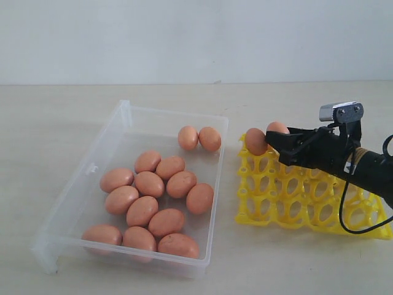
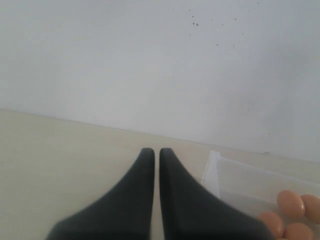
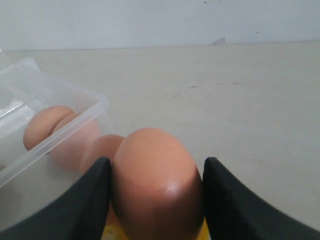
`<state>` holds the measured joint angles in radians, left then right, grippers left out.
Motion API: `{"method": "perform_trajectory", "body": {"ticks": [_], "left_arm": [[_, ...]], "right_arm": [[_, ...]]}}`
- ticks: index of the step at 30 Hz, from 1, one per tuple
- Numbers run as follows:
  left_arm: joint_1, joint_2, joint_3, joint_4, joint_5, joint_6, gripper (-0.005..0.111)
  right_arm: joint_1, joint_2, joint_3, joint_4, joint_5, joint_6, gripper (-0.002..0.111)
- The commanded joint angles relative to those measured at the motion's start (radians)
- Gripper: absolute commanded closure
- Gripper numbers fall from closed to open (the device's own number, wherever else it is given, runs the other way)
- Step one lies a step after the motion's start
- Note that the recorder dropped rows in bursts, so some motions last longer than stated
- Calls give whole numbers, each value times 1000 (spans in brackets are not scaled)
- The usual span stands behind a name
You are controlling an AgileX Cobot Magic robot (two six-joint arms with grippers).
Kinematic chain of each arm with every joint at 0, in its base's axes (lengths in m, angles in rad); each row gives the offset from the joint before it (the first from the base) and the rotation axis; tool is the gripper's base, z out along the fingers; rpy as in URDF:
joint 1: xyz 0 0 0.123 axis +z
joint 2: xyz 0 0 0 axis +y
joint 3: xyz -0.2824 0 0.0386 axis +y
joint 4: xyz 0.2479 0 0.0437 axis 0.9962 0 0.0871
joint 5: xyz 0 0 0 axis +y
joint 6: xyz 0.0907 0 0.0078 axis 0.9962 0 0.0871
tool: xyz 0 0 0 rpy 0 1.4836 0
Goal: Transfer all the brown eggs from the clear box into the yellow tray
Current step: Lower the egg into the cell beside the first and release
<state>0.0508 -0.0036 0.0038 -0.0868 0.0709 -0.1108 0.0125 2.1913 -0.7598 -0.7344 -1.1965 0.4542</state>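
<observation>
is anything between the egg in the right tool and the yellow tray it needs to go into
Nothing visible. The right tool holds the egg just above the yellow tray. One other egg sits in the corner cup beside it, to the side and not underneath.

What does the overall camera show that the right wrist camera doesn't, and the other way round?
Only the exterior view shows the whole yellow tray, the main heap of brown eggs in the clear box and the right arm itself. Only the right wrist view shows, close up, the right fingers snug on either side of the held egg. Both show the two eggs at the box's far corner and a neighbouring egg in the tray.
</observation>
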Motion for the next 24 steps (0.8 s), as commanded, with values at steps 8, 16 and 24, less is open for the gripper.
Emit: {"method": "perform_trajectory", "body": {"ticks": [8, 16, 24], "left_arm": [[-4, 4, -4, 0, -2, -1, 103], [-4, 4, -4, 0, -2, -1, 103], [-4, 4, -4, 0, -2, -1, 103]], "right_arm": [[-4, -5, 0, -40, 20, 19, 60], [-4, -5, 2, -45, 20, 19, 60], [-4, -5, 2, -26, 18, 7, 60]]}}
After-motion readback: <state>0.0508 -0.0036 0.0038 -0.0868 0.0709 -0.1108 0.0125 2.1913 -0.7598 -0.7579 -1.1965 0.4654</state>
